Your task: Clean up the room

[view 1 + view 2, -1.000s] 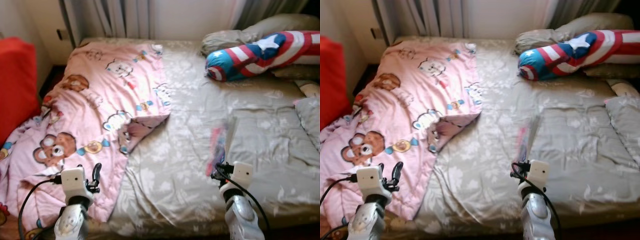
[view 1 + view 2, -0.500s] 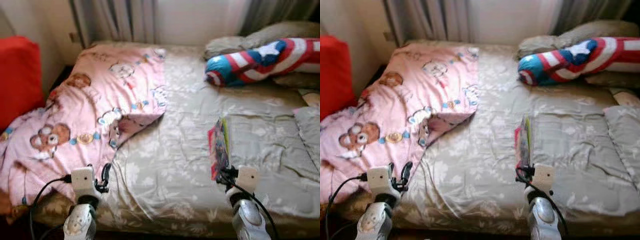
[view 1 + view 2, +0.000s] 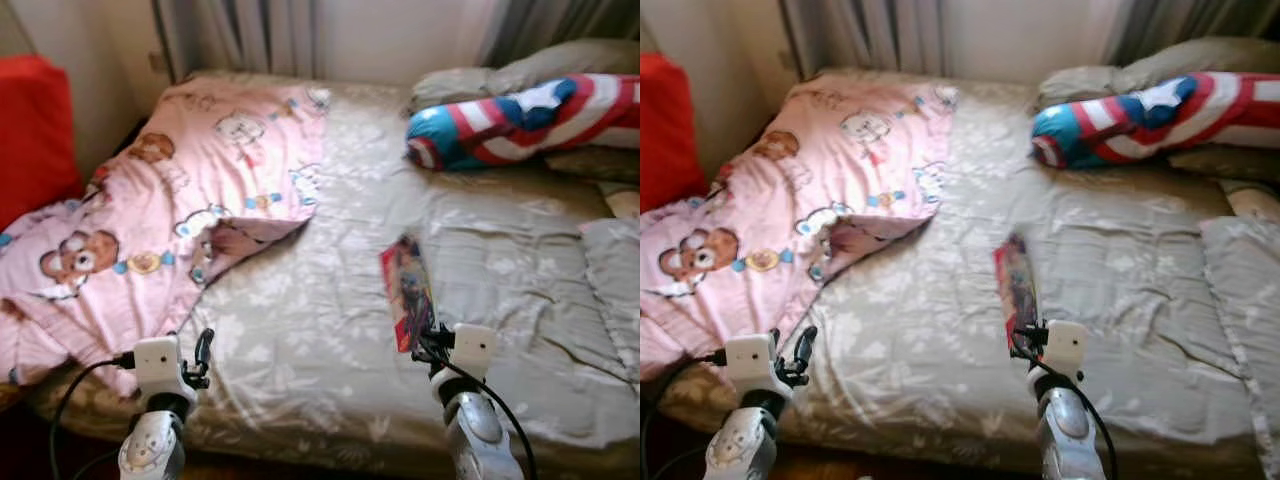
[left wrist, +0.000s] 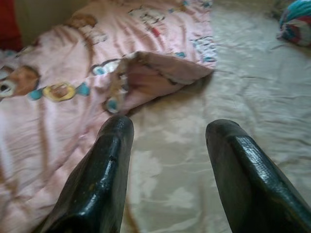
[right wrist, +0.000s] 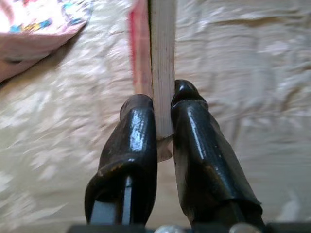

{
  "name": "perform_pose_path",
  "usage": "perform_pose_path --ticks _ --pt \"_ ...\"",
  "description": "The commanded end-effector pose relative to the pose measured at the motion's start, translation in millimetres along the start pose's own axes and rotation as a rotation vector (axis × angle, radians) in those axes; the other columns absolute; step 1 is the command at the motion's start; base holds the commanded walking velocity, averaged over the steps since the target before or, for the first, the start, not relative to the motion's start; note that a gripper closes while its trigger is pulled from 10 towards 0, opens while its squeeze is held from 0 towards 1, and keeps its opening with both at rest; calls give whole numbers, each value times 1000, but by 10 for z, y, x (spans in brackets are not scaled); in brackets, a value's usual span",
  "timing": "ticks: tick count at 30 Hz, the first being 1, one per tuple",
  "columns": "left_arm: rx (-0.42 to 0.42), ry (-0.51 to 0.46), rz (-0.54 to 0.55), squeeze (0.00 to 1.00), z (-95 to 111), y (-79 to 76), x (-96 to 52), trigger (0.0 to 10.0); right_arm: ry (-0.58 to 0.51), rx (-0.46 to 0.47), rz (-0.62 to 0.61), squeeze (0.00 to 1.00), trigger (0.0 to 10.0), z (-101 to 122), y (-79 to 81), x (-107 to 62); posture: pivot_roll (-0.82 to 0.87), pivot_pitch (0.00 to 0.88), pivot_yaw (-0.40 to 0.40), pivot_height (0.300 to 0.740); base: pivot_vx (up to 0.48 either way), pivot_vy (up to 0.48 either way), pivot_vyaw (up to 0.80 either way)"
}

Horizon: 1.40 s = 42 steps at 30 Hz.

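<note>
**Right pincer pinches a thin book above the bed**

The right pincer is pressed together on a thin book, gripping its lower edge between both black fingers. In the right wrist view the book stands edge-on, its pale pages and red cover rising straight out from the fingertips. Seen from the head camera, the book extends from the pincer toward 12 o'clock, leaning slightly to 11, its colourful cover facing the robot's left. It is held over the near middle part of the bed, which is covered with a wrinkled beige floral sheet.

The left pincer is spread, with nothing between its fingers, hovering at the bed's near edge at about 7 o'clock from the bed's centre. Ahead of it, toward 12 o'clock, lies the folded-over corner of a pink blanket printed with teddy bears, which covers the left portion of the bed.

At 1 o'clock, near the headboard end, a red, white and blue striped bolster rests against grey pillows. A red cushion stands at 10 o'clock beside the bed.
</note>
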<state>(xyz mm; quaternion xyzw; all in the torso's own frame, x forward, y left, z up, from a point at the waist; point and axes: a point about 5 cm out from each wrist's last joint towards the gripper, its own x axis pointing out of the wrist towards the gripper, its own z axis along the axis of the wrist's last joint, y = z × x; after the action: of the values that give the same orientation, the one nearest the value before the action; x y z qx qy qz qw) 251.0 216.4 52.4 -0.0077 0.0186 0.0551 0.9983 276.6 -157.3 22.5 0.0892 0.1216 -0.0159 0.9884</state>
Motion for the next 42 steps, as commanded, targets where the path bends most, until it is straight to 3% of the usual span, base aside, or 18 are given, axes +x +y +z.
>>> perform_pose_path --ticks 1,27,42 --pt "1 28 -19 0 -62 -53 -36 10000 -25 -7 -21 0 10000 25 -82 -18 45 124 -60 739 0 -266 0" --pt "2 31 -15 0 -61 -43 -49 10000 -15 -5 -18 0 10000 8 -83 -19 47 142 -62 739 0 -269 0" --pt "-30 39 -40 0 -69 -82 -52 10000 -8 1 -14 0 10000 -8 -81 -21 44 143 -61 739 0 0 0"
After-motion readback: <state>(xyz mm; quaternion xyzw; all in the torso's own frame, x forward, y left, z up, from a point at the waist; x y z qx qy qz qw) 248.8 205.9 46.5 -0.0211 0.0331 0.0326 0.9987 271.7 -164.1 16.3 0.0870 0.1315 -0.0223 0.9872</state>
